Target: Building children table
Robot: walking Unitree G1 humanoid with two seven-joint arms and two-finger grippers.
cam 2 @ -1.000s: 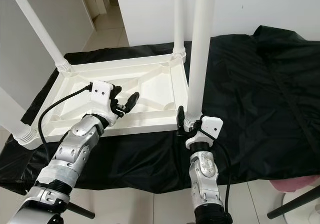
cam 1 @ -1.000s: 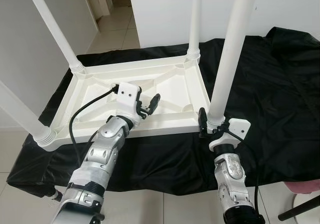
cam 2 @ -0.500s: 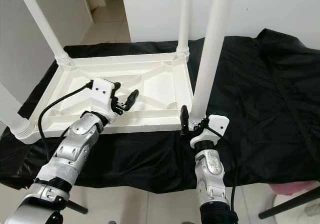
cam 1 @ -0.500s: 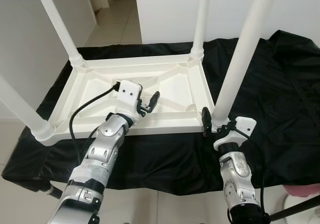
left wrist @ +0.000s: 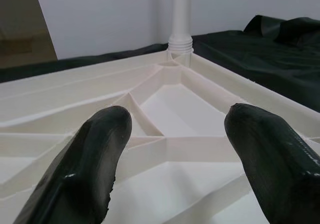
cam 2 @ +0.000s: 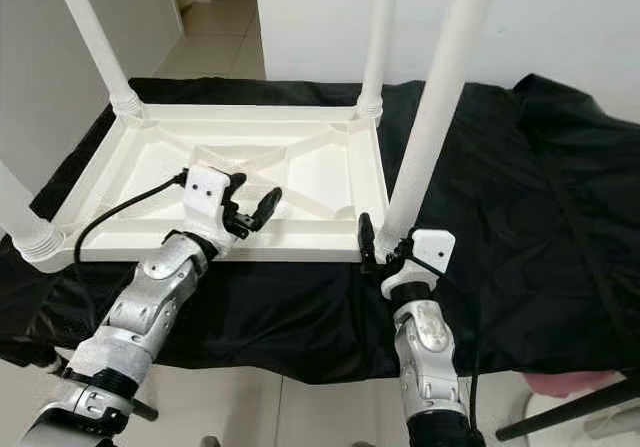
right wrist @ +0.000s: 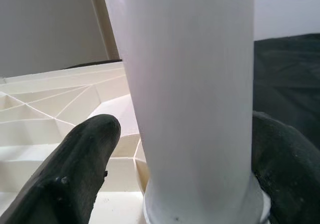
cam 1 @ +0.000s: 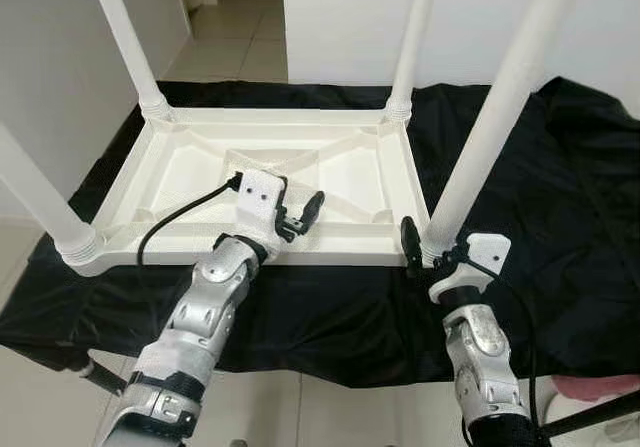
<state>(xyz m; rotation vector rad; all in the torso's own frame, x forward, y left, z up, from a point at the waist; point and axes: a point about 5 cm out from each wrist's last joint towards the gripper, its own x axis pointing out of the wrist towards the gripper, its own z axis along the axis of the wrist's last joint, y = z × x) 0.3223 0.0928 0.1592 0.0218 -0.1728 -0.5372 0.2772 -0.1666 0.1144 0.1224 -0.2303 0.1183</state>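
**Upturned table, right gripper at the near leg**

A white plastic table (cam 1: 300, 182) lies upside down on a black cloth (cam 1: 560, 217), its four legs pointing up. The cloth covers a low surface over a pale tiled floor (cam 1: 235, 47).

The right gripper (cam 1: 425, 249) is at the base of the near right leg (cam 1: 490, 127), where the leg meets the tabletop's corner. In the right wrist view one finger (right wrist: 75, 169) sits on either side of the leg; the left one stands clear of it, though contact on the right side is hard to confirm.

The left gripper (cam 1: 300, 215) hovers over the ribbed underside of the tabletop near its front edge. Its fingers (left wrist: 90, 159) are spread wide apart with nothing between them. The far right leg (left wrist: 180, 13) stands upright in its corner socket.
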